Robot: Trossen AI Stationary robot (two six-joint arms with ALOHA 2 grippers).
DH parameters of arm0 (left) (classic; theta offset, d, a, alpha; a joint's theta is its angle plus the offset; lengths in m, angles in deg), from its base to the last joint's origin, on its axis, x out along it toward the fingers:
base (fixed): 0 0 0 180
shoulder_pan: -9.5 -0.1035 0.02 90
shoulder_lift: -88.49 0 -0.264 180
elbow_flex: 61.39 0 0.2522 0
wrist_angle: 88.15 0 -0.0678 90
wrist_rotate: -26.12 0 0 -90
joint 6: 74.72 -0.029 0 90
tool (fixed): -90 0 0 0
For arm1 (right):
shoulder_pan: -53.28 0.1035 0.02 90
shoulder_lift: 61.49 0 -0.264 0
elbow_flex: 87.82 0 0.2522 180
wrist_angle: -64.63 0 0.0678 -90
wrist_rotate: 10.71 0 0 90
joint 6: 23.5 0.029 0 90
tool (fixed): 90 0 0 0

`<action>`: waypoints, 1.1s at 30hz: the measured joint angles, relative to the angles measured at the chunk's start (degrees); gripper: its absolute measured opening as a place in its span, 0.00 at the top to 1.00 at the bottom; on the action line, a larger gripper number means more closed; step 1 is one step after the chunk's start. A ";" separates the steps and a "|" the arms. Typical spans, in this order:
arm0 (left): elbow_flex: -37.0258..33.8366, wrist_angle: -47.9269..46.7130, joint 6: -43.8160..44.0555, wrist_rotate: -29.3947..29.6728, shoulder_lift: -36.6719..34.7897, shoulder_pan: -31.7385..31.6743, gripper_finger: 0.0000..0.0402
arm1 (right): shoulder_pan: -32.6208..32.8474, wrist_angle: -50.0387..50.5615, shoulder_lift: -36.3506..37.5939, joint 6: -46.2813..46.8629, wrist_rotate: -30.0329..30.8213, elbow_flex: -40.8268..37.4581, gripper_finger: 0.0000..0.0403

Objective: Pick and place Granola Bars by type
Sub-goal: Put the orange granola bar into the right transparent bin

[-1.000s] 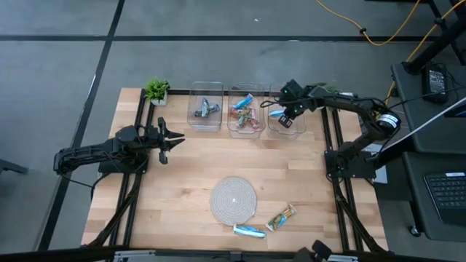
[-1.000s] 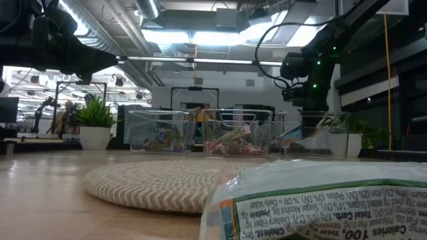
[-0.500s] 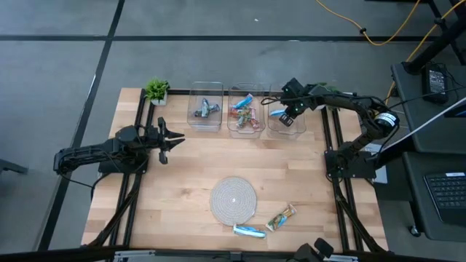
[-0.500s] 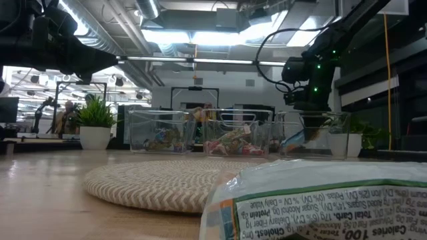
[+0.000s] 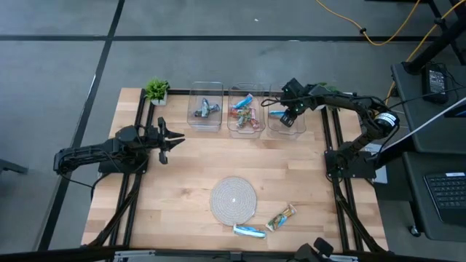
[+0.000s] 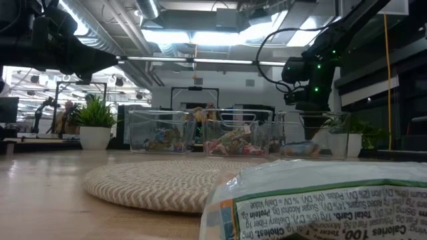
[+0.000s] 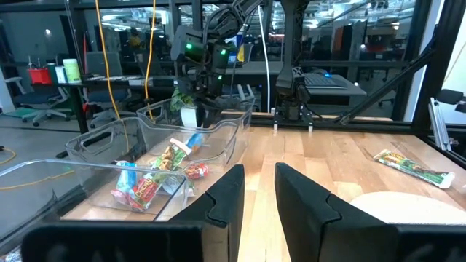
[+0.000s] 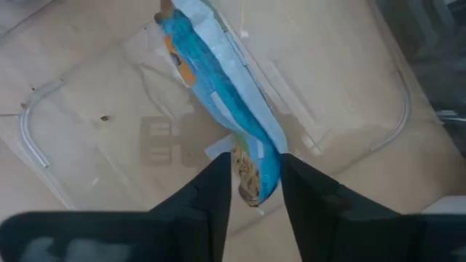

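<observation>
I've got the R gripper [image 5: 289, 115] reaching over the rightmost bin [image 5: 285, 128], wrist pointing down, fingers parted w/ a blue bar [image 8: 218, 91] lying loose on the bin floor below; L gripper [image 5: 175, 139] idles over the table's left side, fingers slightly apart, empty.

Wood table [image 5: 182, 171]: 3 bins [image 5: 246, 110], mat [image 5: 233, 198], plant [image 5: 156, 90], 2 bars [image 5: 281, 217].

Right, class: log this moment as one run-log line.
right gripper: open over right bin | blue bar: lying in bin | left gripper: open, idle
</observation>
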 joint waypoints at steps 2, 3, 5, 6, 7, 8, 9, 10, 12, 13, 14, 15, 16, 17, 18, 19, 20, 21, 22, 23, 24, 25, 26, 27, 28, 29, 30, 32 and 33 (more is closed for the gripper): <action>0.00 0.00 0.00 0.01 0.00 0.00 0.82 | -0.02 -0.09 0.00 0.00 0.06 0.00 0.67; 0.00 0.00 -0.02 0.00 0.00 -0.01 0.82 | 0.00 -0.08 0.05 0.00 0.30 0.00 0.66; 0.00 0.00 0.00 0.00 0.00 -0.01 0.82 | 0.00 -0.08 0.51 0.00 0.47 0.01 0.64; 0.02 0.00 -0.02 0.00 0.00 0.00 0.82 | 0.00 -0.11 0.91 0.01 0.48 0.02 0.64; 0.00 0.02 0.00 0.00 0.00 0.00 0.82 | 0.00 -0.08 1.45 0.03 0.50 0.02 0.64; 0.00 0.01 -0.02 0.02 0.00 -0.01 0.82 | 0.00 -0.06 2.04 0.04 0.55 0.02 0.64; 0.00 0.00 -0.02 0.00 0.00 0.00 0.82 | 0.00 -0.10 2.63 0.04 0.59 0.02 0.64; 0.00 0.00 -0.02 0.00 0.00 0.00 0.82 | 0.00 -0.04 3.33 0.09 0.57 0.02 0.64; 0.02 0.02 -0.02 0.00 0.00 -0.02 0.82 | 0.00 0.18 4.70 0.71 0.57 0.02 0.64; 0.00 0.00 -0.02 0.00 0.00 0.00 0.82 | 0.00 0.41 5.41 1.28 0.56 0.02 0.64; 0.00 0.01 -0.02 0.01 0.00 -0.01 0.82 | 0.00 0.70 6.11 1.42 0.53 0.02 0.64; 0.00 0.00 -0.01 0.00 0.00 -0.01 0.82 | 0.09 1.03 6.82 1.46 0.37 0.02 0.64; 0.02 0.00 -0.02 0.00 0.00 -0.02 0.82 | 0.36 1.41 7.51 1.45 0.16 0.02 0.64; 0.00 0.02 -0.02 0.00 0.00 0.00 0.82 | 0.74 1.84 8.22 1.35 0.15 0.02 0.64; 0.01 0.02 -0.01 0.01 0.00 0.00 0.82 | 1.14 2.28 8.99 0.72 0.17 0.02 0.64; 0.00 0.00 -0.02 0.00 0.00 0.00 0.82 | 1.63 2.70 9.74 -0.17 0.15 0.02 0.64; 0.00 0.01 0.00 0.00 0.00 0.00 0.82 | 2.24 3.06 10.60 -0.62 0.13 0.02 0.64; 0.01 0.00 -0.01 0.02 0.00 0.00 0.82 | 2.82 3.44 11.44 -1.22 0.14 0.04 0.64; 0.01 0.00 -0.02 0.00 0.00 -0.01 0.82 | 3.50 3.74 12.38 -1.44 0.15 0.04 0.64; 0.00 0.02 -0.01 0.01 0.00 -0.01 0.82 | 4.12 3.84 13.37 -1.46 0.15 0.04 0.64; 0.01 0.01 -0.02 0.01 0.00 0.00 0.82 | 4.81 3.87 14.45 -1.48 0.35 0.04 0.64; 0.01 0.02 -0.02 0.01 0.00 -0.02 0.82 | 5.62 3.96 15.57 -1.48 0.47 0.04 0.64; 0.01 0.00 -0.02 0.00 0.00 0.00 0.82 | 6.51 4.09 16.71 -1.49 0.53 0.04 0.64; 0.01 0.00 0.00 0.01 0.00 -0.01 0.82 | 7.42 4.27 17.90 -1.49 0.55 0.04 0.64; 0.01 0.02 -0.02 0.01 0.00 -0.01 0.82 | 8.41 4.63 19.16 -1.49 0.55 0.04 0.64; 0.00 0.01 -0.02 0.01 0.00 -0.01 0.82 | 9.63 5.25 20.39 -1.46 0.53 0.07 0.64; 0.01 0.01 -0.02 0.00 0.00 0.00 0.82 | 10.96 6.15 21.73 -1.40 0.50 0.11 0.64; 0.02 0.02 -0.02 0.02 0.00 -0.02 0.82 | 13.98 8.93 24.21 -1.24 0.27 0.11 0.64; 0.01 0.01 -0.02 0.00 0.00 -0.01 0.82 | 15.66 10.55 25.45 -0.95 0.25 0.11 0.64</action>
